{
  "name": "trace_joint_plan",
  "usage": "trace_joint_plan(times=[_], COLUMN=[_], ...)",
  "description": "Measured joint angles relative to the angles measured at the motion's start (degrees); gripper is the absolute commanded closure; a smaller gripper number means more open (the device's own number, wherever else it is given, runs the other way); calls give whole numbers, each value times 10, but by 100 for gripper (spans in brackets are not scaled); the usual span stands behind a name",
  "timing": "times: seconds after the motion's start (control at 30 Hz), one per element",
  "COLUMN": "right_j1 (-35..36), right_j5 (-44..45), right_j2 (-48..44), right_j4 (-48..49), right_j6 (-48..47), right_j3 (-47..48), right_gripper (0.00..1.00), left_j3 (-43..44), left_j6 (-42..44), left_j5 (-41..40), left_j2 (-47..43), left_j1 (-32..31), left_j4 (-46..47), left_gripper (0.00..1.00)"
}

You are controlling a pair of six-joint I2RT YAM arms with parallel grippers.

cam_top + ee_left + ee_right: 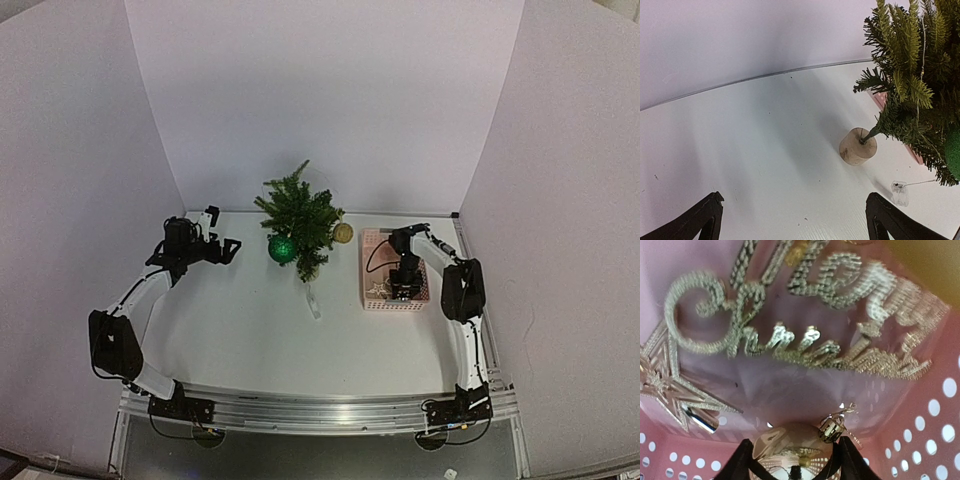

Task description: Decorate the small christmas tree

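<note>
The small christmas tree (298, 218) stands at the table's back middle, with a green bauble (280, 248) and a gold bauble (343, 233) on it. In the left wrist view its branches (912, 85) rise from a pale round base (858, 146). My left gripper (224, 249) is open and empty, left of the tree; it also shows in the left wrist view (792, 220). My right gripper (404, 285) reaches down into the pink basket (372, 296). In the right wrist view it (795, 460) is shut on a shiny gold bauble (795, 447) with a metal cap (832, 429).
A glittery silver "Merry Christmas" sign (805, 325) and a silver star (670, 385) lie in the basket. A small clear battery box (900, 192) on a thin wire lies on the table near the tree base; it shows in the top view (314, 303). White walls enclose the table.
</note>
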Motion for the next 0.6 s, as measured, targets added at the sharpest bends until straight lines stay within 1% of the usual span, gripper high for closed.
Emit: trace_joint_plan(times=[0.2, 0.4, 0.6], right_j1=[0, 0, 0], right_j5=[-1, -5, -14], right_j2=[0, -3, -50], right_j4=[0, 0, 3], right_j6=[2, 9, 27], right_j3=[14, 71, 103], right_gripper=[65, 66, 65], left_j3=[0, 0, 0], left_j6=[0, 0, 0], left_j5=[4, 13, 33], left_j2=[0, -1, -19], left_j1=[0, 0, 0], left_j4=[0, 7, 18], left_gripper=[0, 0, 0])
